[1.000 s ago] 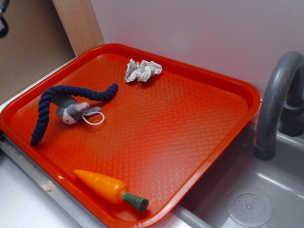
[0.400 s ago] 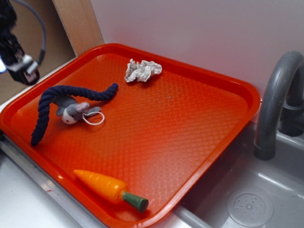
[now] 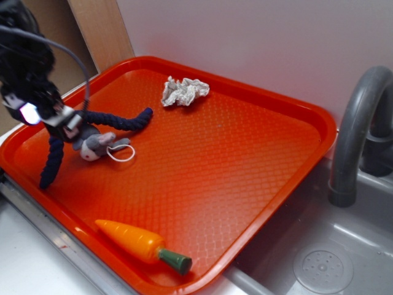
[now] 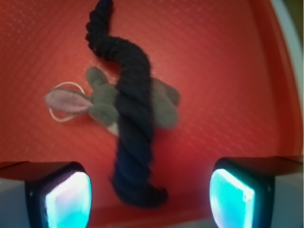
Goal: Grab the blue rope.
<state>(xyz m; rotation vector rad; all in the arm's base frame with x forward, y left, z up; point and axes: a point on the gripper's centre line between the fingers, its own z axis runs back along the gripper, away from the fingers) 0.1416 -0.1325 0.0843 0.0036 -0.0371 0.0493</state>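
Wrist view looks straight down between the two fingers of the black gripper (image 4: 149, 197), whose glowing cyan pads (image 4: 69, 199) stand wide apart at the lower corners of the frame, released and closed on nothing. The thick, dark navy twisted blue rope (image 4: 133, 118) runs up the gap between them, its near blunt end lying just ahead of the pads and midway between them, touching neither. From there the cord stretches away from the hand and bends slightly left at its far end. It lies across the back of a small grey plush mouse (image 4: 102, 102), which sticks out on both sides of the rope, with a pink-lined ear and a thin white loop (image 4: 59, 102) pointing to the left pad's side. All of this rests on the textured floor of a red plastic tray (image 4: 213, 61), whose raised rim curves past on the right pad's side.

In the exterior view the gripper (image 3: 52, 117) hangs over the bend of the rope (image 3: 116, 121) near the tray's (image 3: 215, 172) left edge, hiding that part of it; one end trails down towards the tray's front rim and the other reaches rightwards, away from the hand. The mouse (image 3: 95, 144) sits just beside the fingers. Well apart from the hand lie a crumpled grey-white wad of paper (image 3: 183, 91) near the far rim and an orange toy carrot with a green stub (image 3: 142, 244) by the near rim. Beyond the tray, a grey plastic faucet (image 3: 355, 132) arches over a grey sink basin (image 3: 319, 258)
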